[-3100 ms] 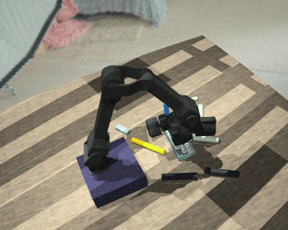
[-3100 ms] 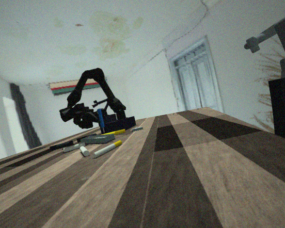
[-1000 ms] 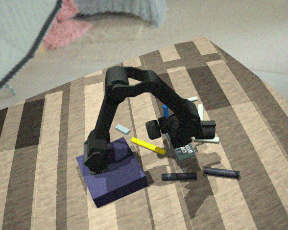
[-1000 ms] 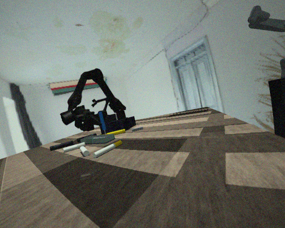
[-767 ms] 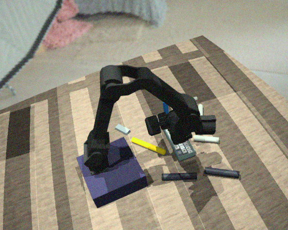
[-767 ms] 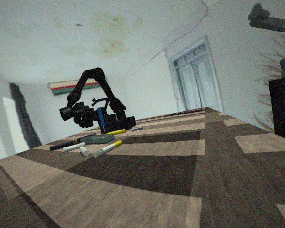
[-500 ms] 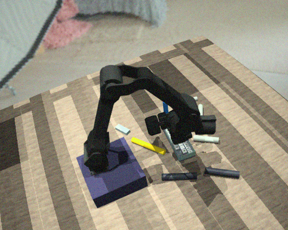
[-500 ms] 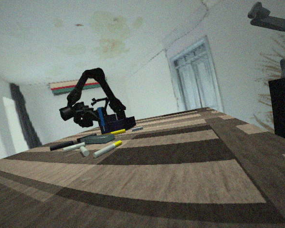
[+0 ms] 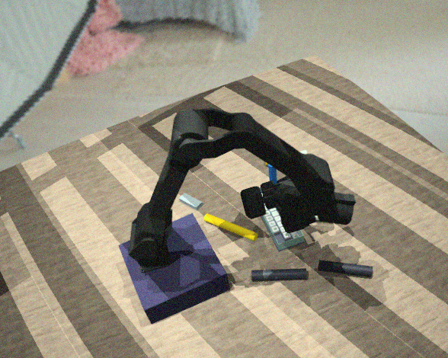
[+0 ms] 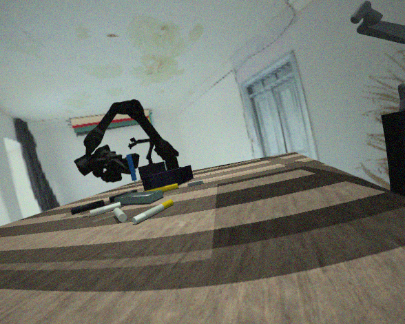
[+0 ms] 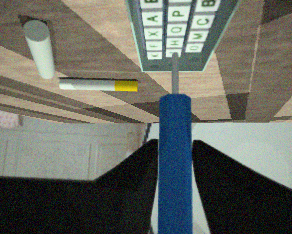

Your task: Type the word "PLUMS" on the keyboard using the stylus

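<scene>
The blue stylus [image 9: 272, 173] [image 10: 131, 167] [image 11: 175, 165] has a thin grey tip that points down toward the keyboard. My gripper [image 9: 262, 194] [image 11: 175, 147] is shut on its blue body, with one black finger on each side in the wrist view. The grey-green keyboard [image 9: 289, 243] [image 10: 143, 197] [image 11: 160, 65] has white keys with green letters. In the wrist view the tip overlaps the end key of the middle column, beside H, and partly hides its letter. Contact with the key cannot be told. The arm hides part of the keyboard in the top view.
A yellow marker [image 9: 232, 227] [image 10: 166, 187] and a pale eraser [image 9: 190, 201] lie between keyboard and purple base [image 9: 201, 238]. Two dark markers [image 9: 279, 274] [image 9: 345, 268] lie nearby. A yellow-ended white marker [image 10: 150, 213] [image 11: 95, 84] and two white cylinders [image 10: 105, 208] [image 10: 120, 214] lie beside the keyboard.
</scene>
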